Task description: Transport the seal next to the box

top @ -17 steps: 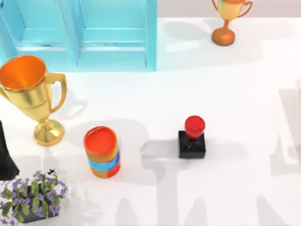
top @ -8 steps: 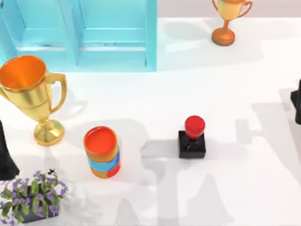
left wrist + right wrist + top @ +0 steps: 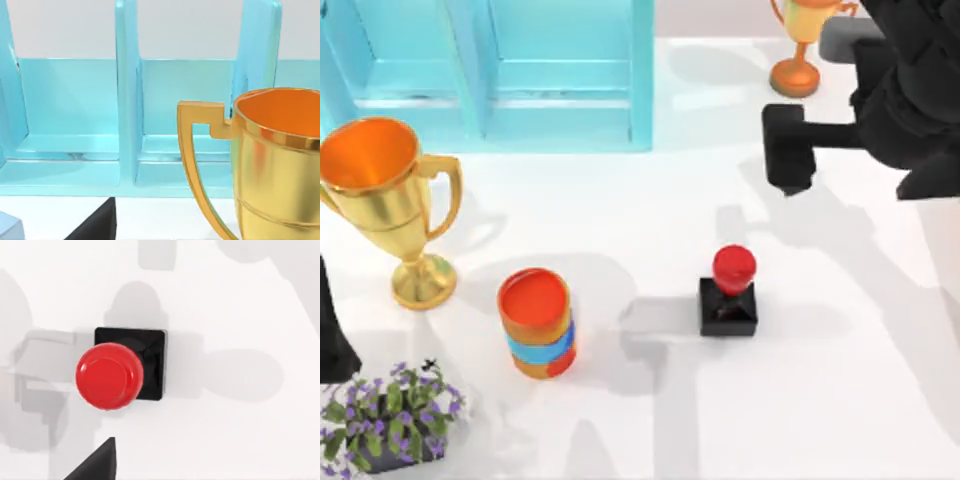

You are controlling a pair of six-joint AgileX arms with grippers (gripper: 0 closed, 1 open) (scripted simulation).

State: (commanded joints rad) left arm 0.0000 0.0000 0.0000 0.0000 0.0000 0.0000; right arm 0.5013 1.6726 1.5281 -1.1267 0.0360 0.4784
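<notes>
Seal (image 3: 730, 293) ungrasped mid-tabletop, well apart from blue box (image 3: 490, 75); right gripper (image 3: 790, 150) near far-right corner, finger state unclear; pickup, transport remaining.

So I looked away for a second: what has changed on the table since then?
The right arm has swung in from the table's right edge and now hangs above the far right, beyond the seal. Nothing has been taken hold of. The seal, the can and both trophies stand where they were; the left arm stays parked.

White table under bright light, backed by a pale wall.

Soft grey shadows spread over the white table (image 3: 650, 210); behind the blue shelf unit (image 3: 500, 75), a strip of pale wall (image 3: 200, 27) runs across.
</notes>
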